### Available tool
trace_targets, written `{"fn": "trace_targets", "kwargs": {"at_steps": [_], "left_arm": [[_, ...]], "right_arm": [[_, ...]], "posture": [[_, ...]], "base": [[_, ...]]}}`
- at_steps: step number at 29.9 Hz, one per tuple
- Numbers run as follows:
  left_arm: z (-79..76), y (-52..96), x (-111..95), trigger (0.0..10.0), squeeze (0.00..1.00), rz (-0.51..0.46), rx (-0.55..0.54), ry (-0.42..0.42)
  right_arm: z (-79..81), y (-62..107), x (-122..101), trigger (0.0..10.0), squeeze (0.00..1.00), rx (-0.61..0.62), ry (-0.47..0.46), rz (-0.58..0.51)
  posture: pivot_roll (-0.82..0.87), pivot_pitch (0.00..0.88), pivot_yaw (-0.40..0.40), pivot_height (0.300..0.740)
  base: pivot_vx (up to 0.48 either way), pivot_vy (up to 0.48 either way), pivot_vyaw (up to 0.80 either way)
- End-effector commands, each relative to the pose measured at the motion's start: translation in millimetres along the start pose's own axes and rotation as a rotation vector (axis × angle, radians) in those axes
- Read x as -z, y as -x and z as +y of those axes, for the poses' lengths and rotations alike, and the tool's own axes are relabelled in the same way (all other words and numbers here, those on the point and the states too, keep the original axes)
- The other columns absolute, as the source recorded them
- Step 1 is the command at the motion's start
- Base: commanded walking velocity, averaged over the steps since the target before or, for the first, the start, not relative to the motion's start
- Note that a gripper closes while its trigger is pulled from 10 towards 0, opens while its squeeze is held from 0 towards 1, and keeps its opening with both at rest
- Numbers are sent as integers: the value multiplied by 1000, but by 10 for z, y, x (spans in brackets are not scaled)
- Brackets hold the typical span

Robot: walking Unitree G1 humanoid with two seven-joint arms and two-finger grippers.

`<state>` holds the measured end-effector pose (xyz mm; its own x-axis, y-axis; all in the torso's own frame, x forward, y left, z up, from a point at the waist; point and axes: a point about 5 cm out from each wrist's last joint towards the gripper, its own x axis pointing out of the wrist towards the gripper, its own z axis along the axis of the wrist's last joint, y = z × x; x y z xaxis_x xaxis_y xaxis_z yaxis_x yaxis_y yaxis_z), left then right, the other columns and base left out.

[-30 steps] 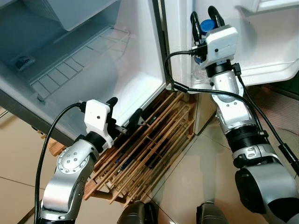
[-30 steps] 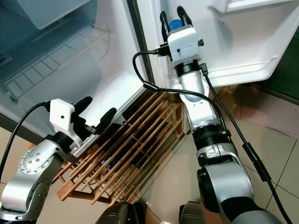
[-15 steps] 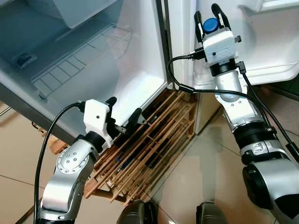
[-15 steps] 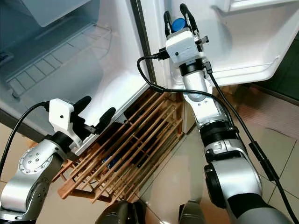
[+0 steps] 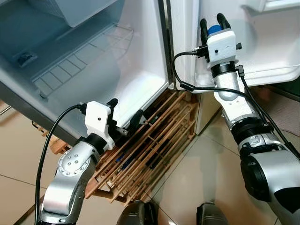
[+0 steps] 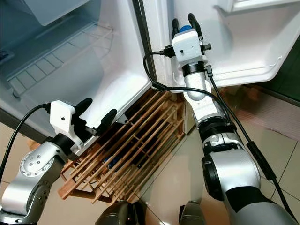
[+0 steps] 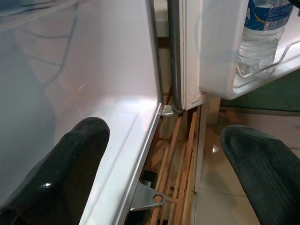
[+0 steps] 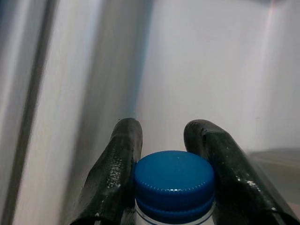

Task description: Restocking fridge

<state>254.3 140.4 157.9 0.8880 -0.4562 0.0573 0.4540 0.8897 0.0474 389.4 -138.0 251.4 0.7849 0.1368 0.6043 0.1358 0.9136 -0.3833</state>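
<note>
My right pincer (image 8: 174, 154) is clamping the water bottle (image 7: 262, 35) by its cap, seating it upright in the door shelf (image 5: 276, 75). My left pincer (image 5: 125, 112) is gaping wide at the fridge's front bottom edge.

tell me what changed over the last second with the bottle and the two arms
The right gripper kept its hold on the clear water bottle with the blue cap and carried it slightly down and rightward along the white fridge door, above the door shelf. The left gripper stayed open and idle by the wooden slatted rack.
</note>
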Motion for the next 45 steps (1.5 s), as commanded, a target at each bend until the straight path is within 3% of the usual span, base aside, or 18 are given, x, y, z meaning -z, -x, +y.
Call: {"fn": "trace_targets", "kwargs": {"at_steps": [1, 2, 3, 4, 8, 12, 15, 21, 28, 31, 36, 39, 41, 45], "left_arm": [[19, 16, -9, 10000, 0, 5, -7, -18], [11, 22, -6, 10000, 0, 5, -5, -18], [7, 25, -3, 10000, 0, 6, -3, -18], [1, 28, 2, 10000, 0, 7, -1, -18], [-7, 27, 2, 10000, 0, 6, 2, -20], [-2, 14, 2, 10000, 0, 6, 3, -22], [-4, 6, 2, 10000, 0, 5, 5, -23], [-12, -15, 11, 10000, 0, 5, 5, -21], [-15, -37, 28, 10000, 0, 9, -6, -5], [-9, -53, 51, 10000, 0, 18, -20, 20], [-12, -89, 58, 10000, 0, 16, -24, 27], [-61, -119, 85, 10000, 0, 33, 1, 37], [-195, -144, 64, 10000, 0, 20, 108, 28], [-266, -165, 45, 10000, 0, -3, 175, 12]], "right_arm": [[18, -63, -67, 10000, 0, 17, -25, -18], [-26, -68, -43, 10000, 565, 48, -49, 1], [-52, -71, -26, 10000, 894, 67, -65, 16], [-99, -75, 3, 10000, 1000, 101, -78, 42], [-223, -83, 55, 10000, 1000, 181, -113, 88], [-446, -49, 181, 10000, 1000, 333, -184, 180], [-492, -43, 195, 10000, 1000, 342, -182, 185], [-463, -92, 133, 10000, 1000, 321, -203, 163], [-374, -88, 180, 10000, 1000, 310, -276, 233], [-287, -63, 230, 10000, 1000, 310, -361, 296], [-210, -52, 238, 10000, 1000, 298, -419, 331], [-185, -41, 237, 10000, 1000, 291, -430, 344], [-161, -34, 225, 10000, 1000, 273, -424, 340], [-157, -32, 221, 10000, 1000, 260, -420, 341]], "posture": [[128, 155, 198, 724], [125, 158, 197, 724], [125, 158, 197, 724], [125, 158, 197, 724], [126, 158, 197, 724], [122, 153, 197, 724], [121, 152, 198, 724], [113, 150, 190, 724], [109, 147, 185, 724], [109, 137, 179, 724], [102, 130, 170, 724], [93, 124, 158, 724], [86, 120, 151, 724], [80, 118, 143, 724]], "base": [[0, 0, 0], [0, 0, 0], [0, 0, 0], [0, 0, 0], [0, 0, 0], [0, 0, 0], [0, 0, 0], [0, 0, 0], [0, 0, 0], [0, 0, 0], [0, 0, 0], [0, 0, 0], [0, 0, 0], [0, 0, 0]]}}
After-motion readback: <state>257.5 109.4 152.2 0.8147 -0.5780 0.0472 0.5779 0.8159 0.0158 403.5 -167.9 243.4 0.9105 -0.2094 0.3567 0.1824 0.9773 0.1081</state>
